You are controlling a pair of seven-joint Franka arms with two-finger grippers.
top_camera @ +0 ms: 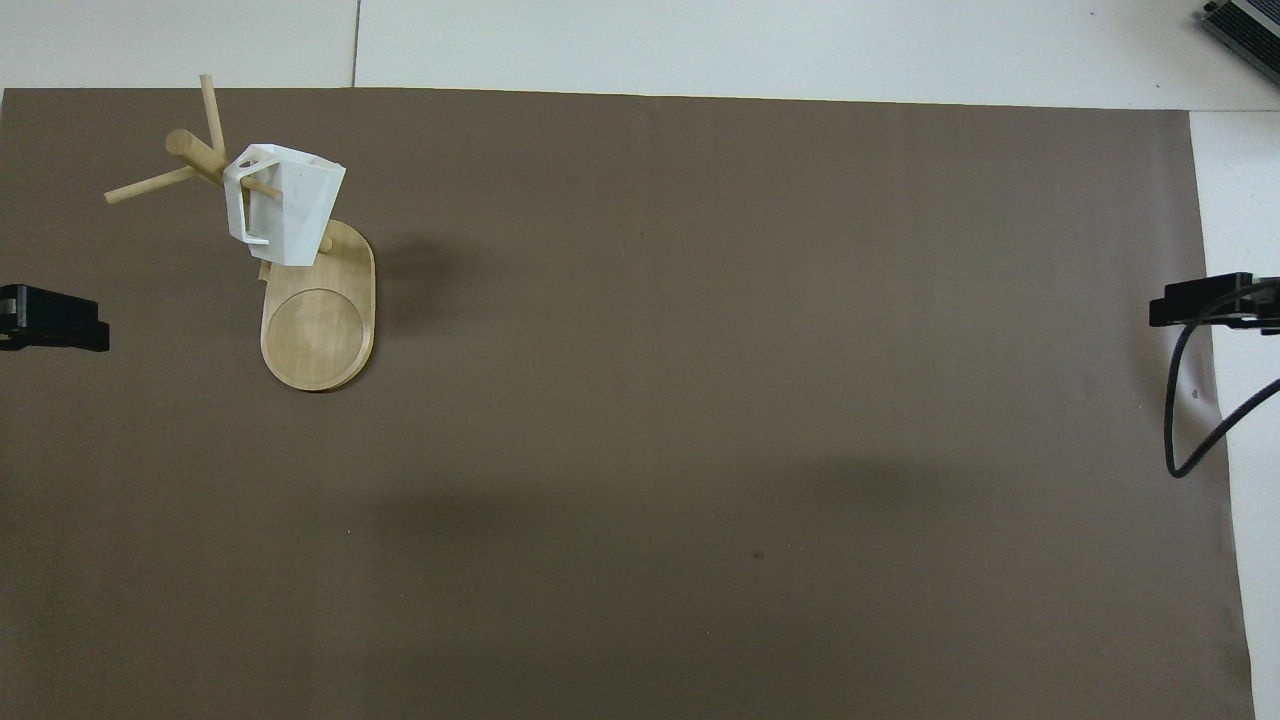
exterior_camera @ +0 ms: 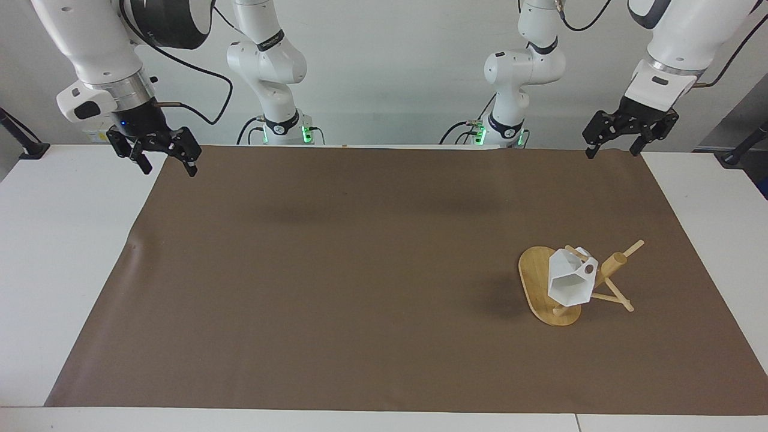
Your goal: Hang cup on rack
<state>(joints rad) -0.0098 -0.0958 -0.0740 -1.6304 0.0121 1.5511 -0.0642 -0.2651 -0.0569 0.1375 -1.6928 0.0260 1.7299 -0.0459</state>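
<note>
The white faceted cup (exterior_camera: 570, 282) (top_camera: 282, 203) hangs by its handle on a peg of the bamboo rack (exterior_camera: 543, 285) (top_camera: 318, 330), which stands on the brown mat toward the left arm's end of the table. My left gripper (exterior_camera: 612, 143) is open and empty, raised over the mat at the left arm's end, well clear of the rack; only its tip (top_camera: 50, 318) shows in the overhead view. My right gripper (exterior_camera: 168, 161) hangs open and empty over the mat's side edge at the right arm's end, and its tip (top_camera: 1195, 303) reaches into the overhead view.
A brown mat (exterior_camera: 360, 288) covers most of the white table (exterior_camera: 60, 252). A black cable (top_camera: 1185, 420) loops down beside the right gripper. Nothing else lies on the mat.
</note>
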